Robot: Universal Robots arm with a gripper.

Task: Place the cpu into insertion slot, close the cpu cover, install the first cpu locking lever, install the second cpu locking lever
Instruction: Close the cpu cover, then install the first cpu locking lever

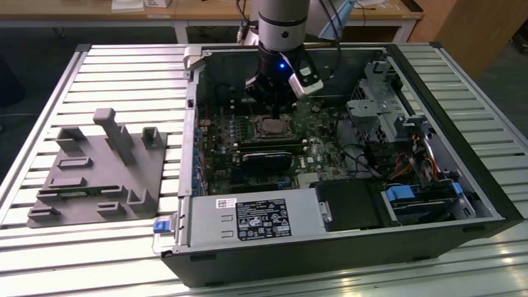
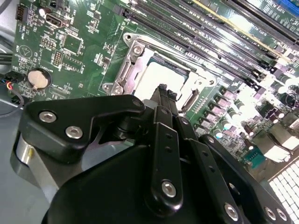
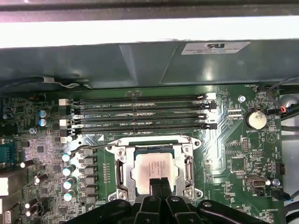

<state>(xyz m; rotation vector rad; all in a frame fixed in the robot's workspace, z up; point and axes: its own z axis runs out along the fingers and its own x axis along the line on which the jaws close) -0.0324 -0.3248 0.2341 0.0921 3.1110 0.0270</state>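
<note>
Hovering: the black two-fingered gripper (image 1: 272,114) on a silver arm hangs low inside the open black computer case (image 1: 191,111), directly above the processor socket.

Grip: in both wrist views the fingers (image 3: 156,186) are pressed together with nothing between them. A closed tip like this looks better suited to pushing or hooking than to carrying.

Cpu: the small flat square chip with a dull silver-grey top (image 3: 154,165) sits level in its insertion slot on the green motherboard (image 3: 243,154).

Cpu cover: the thin silver-grey metal frame (image 3: 120,163) lies down around the chip, and its open centre leaves the metal top bare. Placing and covering appear done.

Locking lever: a thin metal rod (image 3: 93,148) runs beside the socket on the side of the long black memory slots (image 3: 140,112). Whether it is latched cannot be told.

Contact: the fingertips sit over the chip's edge away from the memory slots — touching or just above, the views do not settle it.

Surroundings: in the exterior view a grey moulded fixture block (image 1: 99,167) rests on the slatted metal table (image 1: 123,68) at nine o'clock from the case. A silver labelled power supply box (image 1: 206,216) lies at six o'clock from the socket.
</note>
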